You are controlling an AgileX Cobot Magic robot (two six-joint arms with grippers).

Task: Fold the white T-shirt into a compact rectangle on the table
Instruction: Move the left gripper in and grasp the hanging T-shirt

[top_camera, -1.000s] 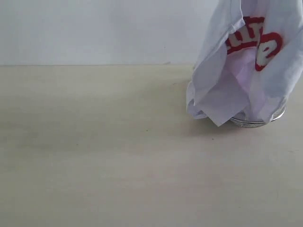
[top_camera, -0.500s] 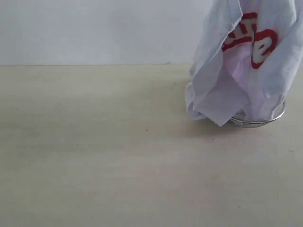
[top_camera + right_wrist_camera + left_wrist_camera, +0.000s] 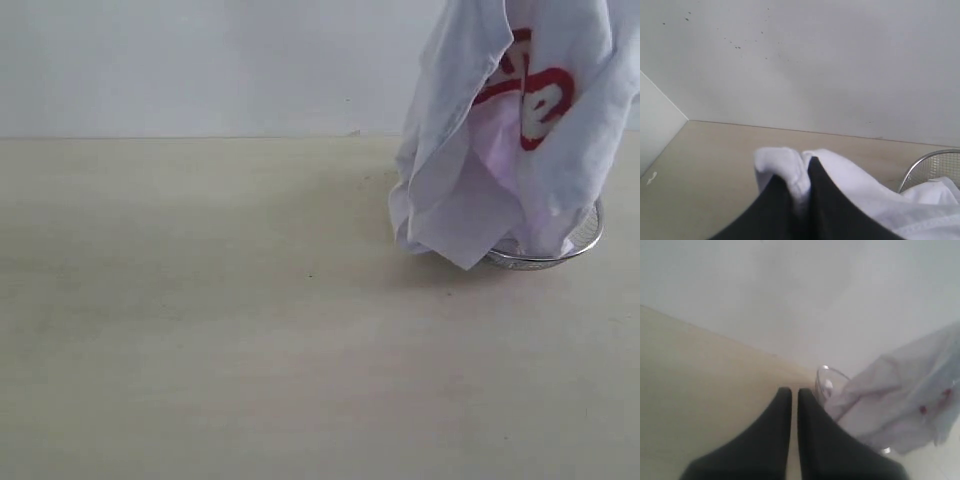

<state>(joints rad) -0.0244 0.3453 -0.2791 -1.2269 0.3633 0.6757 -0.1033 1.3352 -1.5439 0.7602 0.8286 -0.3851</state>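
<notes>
the white t-shirt (image 3: 480, 190) hangs in the air on the right side of the exterior view, its upper part running out of the top of the picture. the cloth falls in long loose folds. the red lettering (image 3: 535, 95) with white inside shows on a twisted part of the chest, only a few letters of it readable as shapes. the lower end of the shirt is bunched inside a round silver wire basket (image 3: 548, 263) that stands on the tabletop (image 3: 200, 300). one pointed fold spills over the basket's left rim and touches the tabletop just beside it. the rest of the pale beige tabletop stretches wide to the left and toward the camera, with a pale wall (image 3: 200, 60) behind it.

the right tool (image 3: 797, 172) is clamped on the shirt: its two dark fingers press together with a puff of white cloth squeezed up between them, and more of the shirt trails down toward the basket's mesh edge seen in the right wrist view.

the left tool (image 3: 794, 391) has its dark fingers together with only a thin slit between them and nothing in it. it sits above the tabletop, near the basket and the hanging shirt but apart from both.
</notes>
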